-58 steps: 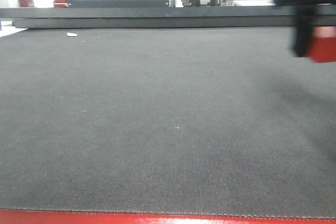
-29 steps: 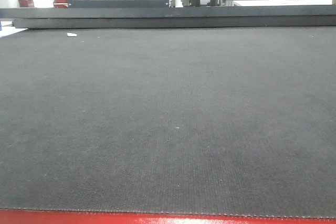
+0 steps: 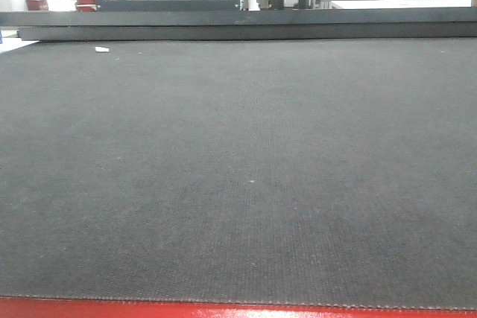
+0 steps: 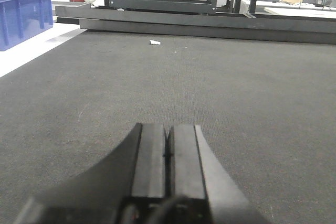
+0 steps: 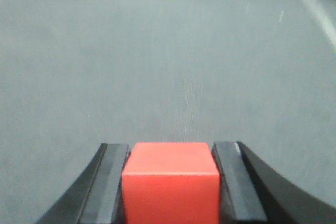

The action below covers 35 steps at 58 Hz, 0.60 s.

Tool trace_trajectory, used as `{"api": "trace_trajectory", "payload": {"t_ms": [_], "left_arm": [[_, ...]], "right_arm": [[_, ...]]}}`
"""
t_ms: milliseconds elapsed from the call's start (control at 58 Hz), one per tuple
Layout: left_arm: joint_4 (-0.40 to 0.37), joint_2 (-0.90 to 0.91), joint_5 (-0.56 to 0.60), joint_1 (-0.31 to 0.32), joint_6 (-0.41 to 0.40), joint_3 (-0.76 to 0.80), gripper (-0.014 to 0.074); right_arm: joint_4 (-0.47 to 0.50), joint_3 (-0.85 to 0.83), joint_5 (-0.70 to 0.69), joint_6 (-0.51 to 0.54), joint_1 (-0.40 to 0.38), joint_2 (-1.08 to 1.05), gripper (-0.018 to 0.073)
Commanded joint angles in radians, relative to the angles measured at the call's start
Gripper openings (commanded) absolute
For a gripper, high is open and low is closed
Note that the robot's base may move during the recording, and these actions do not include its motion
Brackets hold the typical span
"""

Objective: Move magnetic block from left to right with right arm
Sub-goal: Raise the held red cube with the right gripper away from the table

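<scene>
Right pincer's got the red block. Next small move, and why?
Probably lower it straight down with the jaws shut. The magnetic block sits clamped in the right pincer, and the mat ahead of it looks bare. The front view shows neither arm nor block, so how far right it is cannot be checked. Release only once it rests on the mat.

Magnetic block (image 5: 170, 187): plain solid red, matte, no markings. Right gripper (image 5: 170, 149) & left gripper (image 4: 168, 129): black. Table mat (image 3: 238, 147): dk grey w/ fine woven texture. Mat's front edge strip (image 3: 238, 310): red. Plastic bin (image 4: 23, 11): blue. Small scrap (image 4: 155, 42): white. Back frame rail (image 3: 238, 24): dk grey.
</scene>
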State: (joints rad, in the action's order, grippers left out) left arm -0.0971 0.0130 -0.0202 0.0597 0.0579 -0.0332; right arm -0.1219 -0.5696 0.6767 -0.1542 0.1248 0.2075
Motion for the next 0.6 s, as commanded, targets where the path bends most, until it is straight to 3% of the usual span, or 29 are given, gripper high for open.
{"api": "trace_trajectory", "payload": {"t_ms": [0, 189, 586], "left_arm": [[-0.005, 0.013, 0.078, 0.004, -0.006, -0.008, -0.0126], [-0.005, 0.013, 0.078, 0.004, -0.006, -0.008, -0.0126], [-0.005, 0.013, 0.078, 0.004, -0.006, -0.008, -0.0126]], "right_arm": [[-0.009, -0.025, -0.081, 0.010, -0.004, -0.053, 0.0057], [-0.009, -0.025, -0.100, 0.010, -0.004, -0.150, 0.0057], [-0.009, -0.025, -0.099, 0.010, -0.004, -0.155, 0.0057]]}}
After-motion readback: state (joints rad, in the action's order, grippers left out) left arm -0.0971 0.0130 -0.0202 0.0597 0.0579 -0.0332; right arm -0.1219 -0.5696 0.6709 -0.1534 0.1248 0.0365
